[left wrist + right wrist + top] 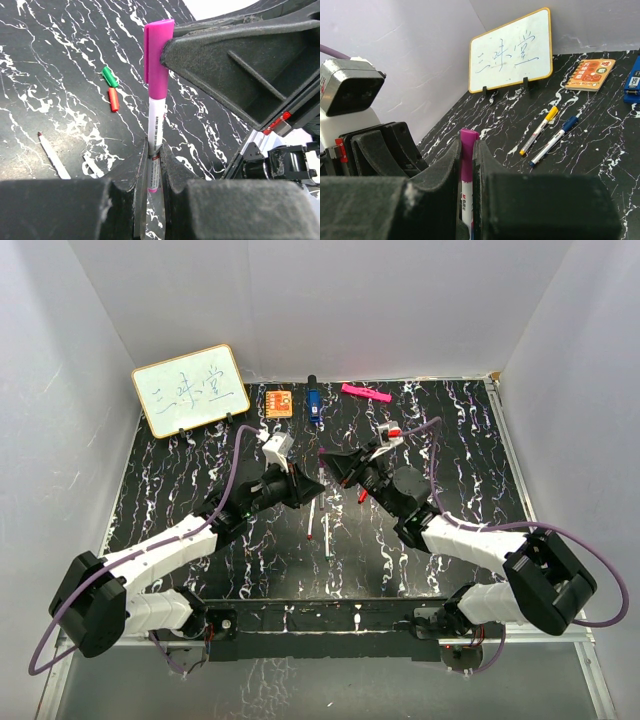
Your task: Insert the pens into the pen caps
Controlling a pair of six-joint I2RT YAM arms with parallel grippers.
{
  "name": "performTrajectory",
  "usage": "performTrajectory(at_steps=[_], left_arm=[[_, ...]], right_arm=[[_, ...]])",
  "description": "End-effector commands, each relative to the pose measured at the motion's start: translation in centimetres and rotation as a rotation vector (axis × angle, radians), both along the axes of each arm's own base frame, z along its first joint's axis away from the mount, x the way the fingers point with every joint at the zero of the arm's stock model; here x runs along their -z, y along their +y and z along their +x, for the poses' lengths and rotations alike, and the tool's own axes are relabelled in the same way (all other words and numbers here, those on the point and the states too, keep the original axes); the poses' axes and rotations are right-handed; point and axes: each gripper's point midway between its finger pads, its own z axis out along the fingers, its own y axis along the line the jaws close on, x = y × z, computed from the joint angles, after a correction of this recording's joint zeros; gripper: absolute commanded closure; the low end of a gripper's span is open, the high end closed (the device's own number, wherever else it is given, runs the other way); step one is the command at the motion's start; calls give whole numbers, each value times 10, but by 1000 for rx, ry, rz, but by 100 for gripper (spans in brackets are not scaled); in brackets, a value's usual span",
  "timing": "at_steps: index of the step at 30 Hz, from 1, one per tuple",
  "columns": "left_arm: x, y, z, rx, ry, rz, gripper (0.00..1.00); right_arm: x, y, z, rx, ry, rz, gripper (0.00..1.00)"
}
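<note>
The purple pen [157, 120] was held off the worktop [50, 60] between the two arms, and everything turned on its long axis. In the left wrist view the white barrel ran straight up from the left fingers [127, 172], which pinched it near its rear end. It ran into the purple cap [159, 55], which the right fingers [447, 170] clamped from the side. Cap and barrel lay on one line with no kink at the join, and the pen's tip was hidden inside the cap. The cap was therefore at least partly on; whether it was seated home could not be told. Any further push would probably need to go along that shared axis, each arm toward the other, since a sideways nudge might bend the thin barrel or cock the cap. A green cap [109, 76] and a red cap [114, 99] lay loose on the worktop, just beside each other, with an uncapped pen [50, 155] apart from them.
</note>
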Motion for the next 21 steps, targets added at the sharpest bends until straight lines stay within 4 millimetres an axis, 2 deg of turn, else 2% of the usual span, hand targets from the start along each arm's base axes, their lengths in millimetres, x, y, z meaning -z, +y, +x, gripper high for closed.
performTrajectory(at_steps=[1, 10, 21], left_arm=[[-92, 8, 37, -141, -252, -132, 100], [-116, 13, 50, -196, -321, -157, 100], [-150, 41, 61, -296, -408, -177, 100]], right_arm=[[48, 18, -20, -89, 99, -175, 100], [72, 34, -33, -95, 122, -275, 100], [100, 39, -43, -112, 175, -336, 100]])
